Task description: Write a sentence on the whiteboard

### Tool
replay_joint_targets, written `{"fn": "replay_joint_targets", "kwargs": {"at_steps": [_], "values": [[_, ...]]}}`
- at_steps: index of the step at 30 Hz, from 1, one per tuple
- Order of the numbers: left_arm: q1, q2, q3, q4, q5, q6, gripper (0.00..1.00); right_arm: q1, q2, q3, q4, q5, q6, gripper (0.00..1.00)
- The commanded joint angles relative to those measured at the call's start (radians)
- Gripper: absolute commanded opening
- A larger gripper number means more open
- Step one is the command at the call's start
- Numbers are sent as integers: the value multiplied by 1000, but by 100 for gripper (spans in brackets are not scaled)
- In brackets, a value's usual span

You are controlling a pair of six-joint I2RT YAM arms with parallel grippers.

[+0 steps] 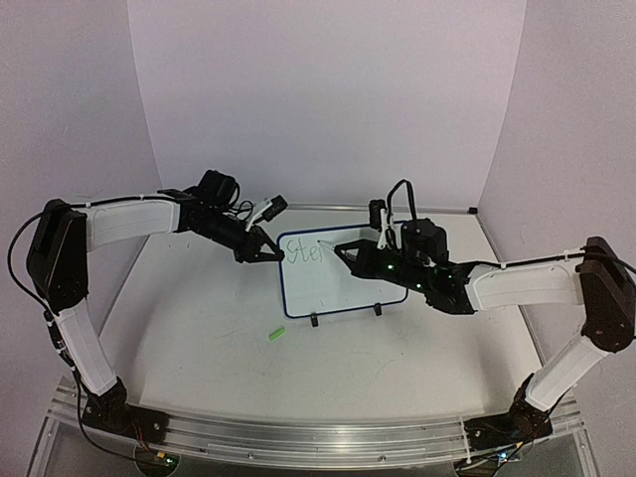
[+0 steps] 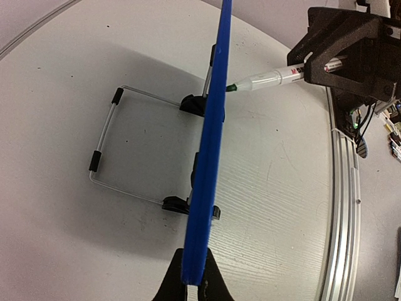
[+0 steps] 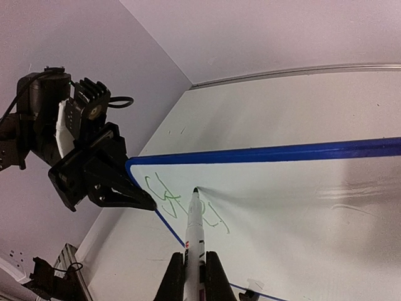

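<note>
Your whiteboard point(image 1: 343, 290) stands upright near the middle of the table point(image 1: 189, 343), tilted back on its 2 black clip feet point(image 2: 193, 104) and the wire stand point(image 2: 103, 145) behind it. Your left gripper point(image 1: 270, 254) is closed on the board's left edge, its 2 fingers pinching the blue frame point(image 2: 210, 157) between them. Your right gripper point(image 3: 194, 277) is clamped on a white marker point(image 3: 193, 231), and the marker's green tip touches the upper left part of the white face. The sentence point(image 3: 168, 199) there is only a few thin green letters, reading about "Ste", just beside the left gripper's fingertips. 1 small green cap point(image 1: 276, 336) lies on the table in front of the board, apart from it.
</note>
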Motion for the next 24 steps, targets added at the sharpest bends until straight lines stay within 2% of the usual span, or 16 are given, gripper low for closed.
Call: {"fn": "replay_joint_targets", "kwargs": {"at_steps": [1, 15, 24], "values": [[-20, -6, 22, -39, -54, 17, 0, -3, 22, 40, 15, 38, -12, 0], [-22, -2, 22, -39, -54, 16, 0, -2, -52, -35, 10, 130, -3, 0], [-23, -2, 22, -39, -54, 16, 0, -3, -44, -44, -13, 79, -10, 0]]}}
